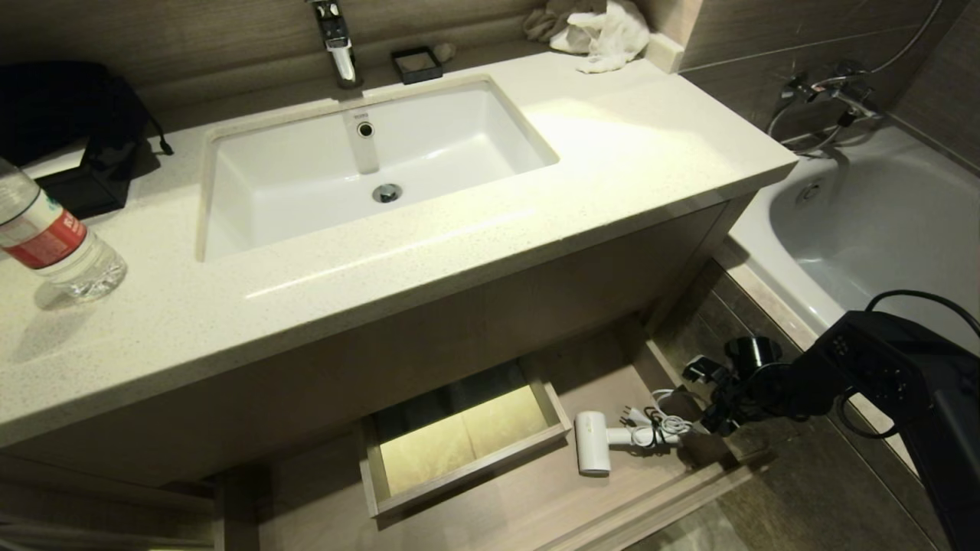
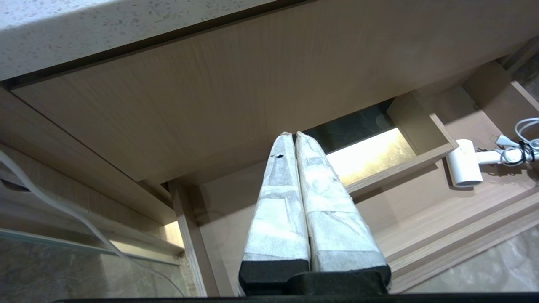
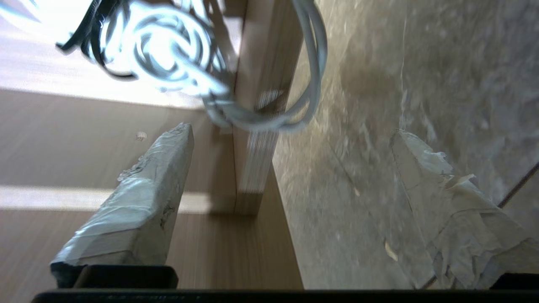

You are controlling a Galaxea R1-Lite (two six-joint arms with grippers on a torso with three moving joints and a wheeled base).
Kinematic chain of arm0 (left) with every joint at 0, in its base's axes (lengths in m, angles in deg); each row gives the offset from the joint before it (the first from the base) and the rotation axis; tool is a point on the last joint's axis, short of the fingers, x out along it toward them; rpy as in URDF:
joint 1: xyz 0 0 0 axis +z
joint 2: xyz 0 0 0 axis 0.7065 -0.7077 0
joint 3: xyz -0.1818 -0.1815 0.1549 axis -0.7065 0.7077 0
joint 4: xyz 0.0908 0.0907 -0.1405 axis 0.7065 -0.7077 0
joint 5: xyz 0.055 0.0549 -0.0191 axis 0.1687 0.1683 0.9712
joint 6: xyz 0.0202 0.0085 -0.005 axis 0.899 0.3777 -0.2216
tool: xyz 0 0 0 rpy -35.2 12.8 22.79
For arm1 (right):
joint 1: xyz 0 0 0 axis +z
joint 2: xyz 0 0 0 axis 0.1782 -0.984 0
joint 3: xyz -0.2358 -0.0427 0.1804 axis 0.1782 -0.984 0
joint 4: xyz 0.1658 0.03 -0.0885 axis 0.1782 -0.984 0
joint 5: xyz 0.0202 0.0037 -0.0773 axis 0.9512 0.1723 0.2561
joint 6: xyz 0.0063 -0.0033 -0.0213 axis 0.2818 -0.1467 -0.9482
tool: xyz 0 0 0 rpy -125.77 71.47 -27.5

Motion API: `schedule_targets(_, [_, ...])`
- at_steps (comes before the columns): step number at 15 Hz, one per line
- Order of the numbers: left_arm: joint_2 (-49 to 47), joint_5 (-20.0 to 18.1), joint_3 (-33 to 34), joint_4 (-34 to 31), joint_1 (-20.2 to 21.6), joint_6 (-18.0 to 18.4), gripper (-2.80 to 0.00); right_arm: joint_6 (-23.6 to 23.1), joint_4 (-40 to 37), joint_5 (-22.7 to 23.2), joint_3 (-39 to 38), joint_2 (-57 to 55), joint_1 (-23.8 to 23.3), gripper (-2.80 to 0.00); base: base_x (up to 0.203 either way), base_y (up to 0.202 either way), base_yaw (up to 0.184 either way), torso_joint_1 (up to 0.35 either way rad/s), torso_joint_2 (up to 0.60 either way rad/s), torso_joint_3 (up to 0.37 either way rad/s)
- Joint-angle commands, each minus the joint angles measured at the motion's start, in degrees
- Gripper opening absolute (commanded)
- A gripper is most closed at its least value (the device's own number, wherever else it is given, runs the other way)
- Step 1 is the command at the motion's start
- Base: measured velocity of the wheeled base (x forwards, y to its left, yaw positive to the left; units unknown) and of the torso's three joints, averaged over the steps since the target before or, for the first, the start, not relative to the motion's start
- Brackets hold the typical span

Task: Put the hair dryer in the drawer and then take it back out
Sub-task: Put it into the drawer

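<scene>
Since the small white hair dryer (image 1: 593,451) lies in the wide light-wood drawer (image 1: 536,497), at four o'clock of its boxed cutout, taking out remains; the right gripper's (image 1: 700,398) fingers (image 3: 139,202) gape wide, empty, at the dryer's three o'clock.

The right arm reaches in from the right side of the head view, its black forearm stretched low and leftward. The right end effector (image 3: 290,130) has its two tape-wrapped fingers (image 3: 139,206) spread wide apart, with nothing clamped between them. The left end effector (image 2: 293,135) has its wrapped fingers (image 2: 278,202) pressed flat together, pointing forward, holding nothing.
</scene>
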Motion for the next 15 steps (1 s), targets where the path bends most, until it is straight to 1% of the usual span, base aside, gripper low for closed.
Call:
schedule_targets(1, [0.0,0.0,0.0,0.0,0.0,0.0,-2.8,-0.3,0.1,0.0,1.6,-1.7,-0.1,0.0,0.0,0.0,0.0,0.0,0.0,0.0])
schedule_targets(3, [0.0,0.0,0.0,0.0,0.0,0.0,-2.8,-0.3,-0.1,0.0,2.3,-2.1,-0.1,0.0,0.0,0.0,0.0,0.0,0.0,0.0])
schedule_targets(4, [0.0,0.0,0.0,0.0,0.0,0.0,-2.8,-0.4,-0.1,0.0,2.5,-2.1,-0.1,-2.8,0.0,0.0,0.0,0.0,0.0,0.0])
schedule_targets(15, [0.0,0.0,0.0,0.0,0.0,0.0,-2.8,-0.3,0.2,0.0,3.1,-2.9,-0.1,-2.8,0.0,0.0,0.0,0.0,0.0,0.0])
